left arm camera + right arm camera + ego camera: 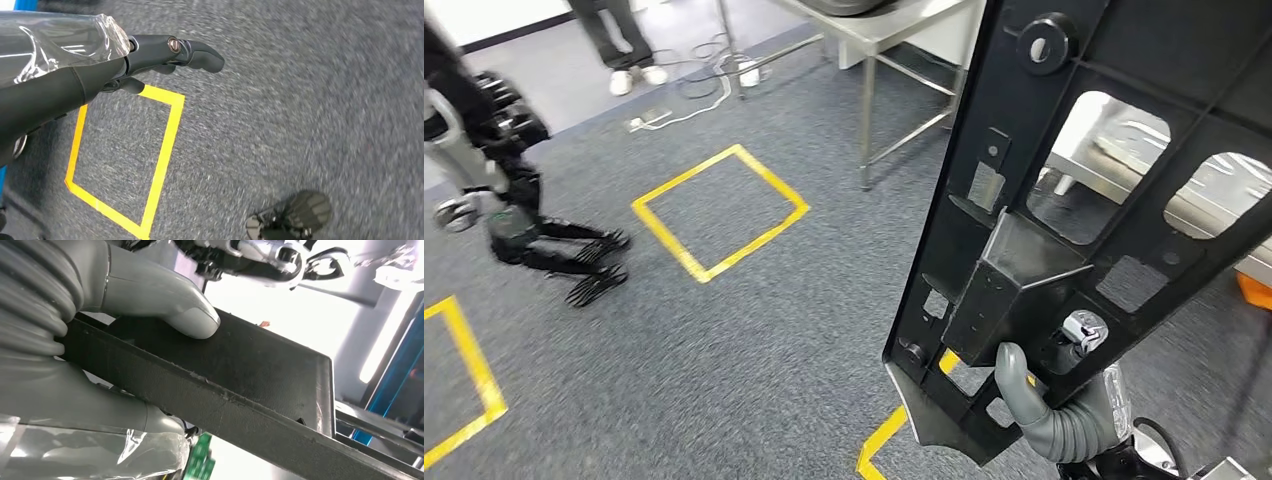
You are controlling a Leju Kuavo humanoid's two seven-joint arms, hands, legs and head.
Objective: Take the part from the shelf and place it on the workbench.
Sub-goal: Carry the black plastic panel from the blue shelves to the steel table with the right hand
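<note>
Head view: right hand (1049, 395) carrying the black part (1064, 200) above the carpet floor (754, 330).
Part: long black moulded panel with cut-outs, held upright and tilted, clear of the steel workbench (879, 25); right hand clamped on its lower end, thumb (165, 305) pressed on its flat face. Left hand (574, 260) hangs low with nothing in it, fingers apart, beside a yellow tape square (721, 208).

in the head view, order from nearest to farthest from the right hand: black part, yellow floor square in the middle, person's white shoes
1. black part: held in the right hand, low on the right.
2. yellow floor square: on the carpet, centre-left.
3. white shoes: by the cables, far upper left.
</note>
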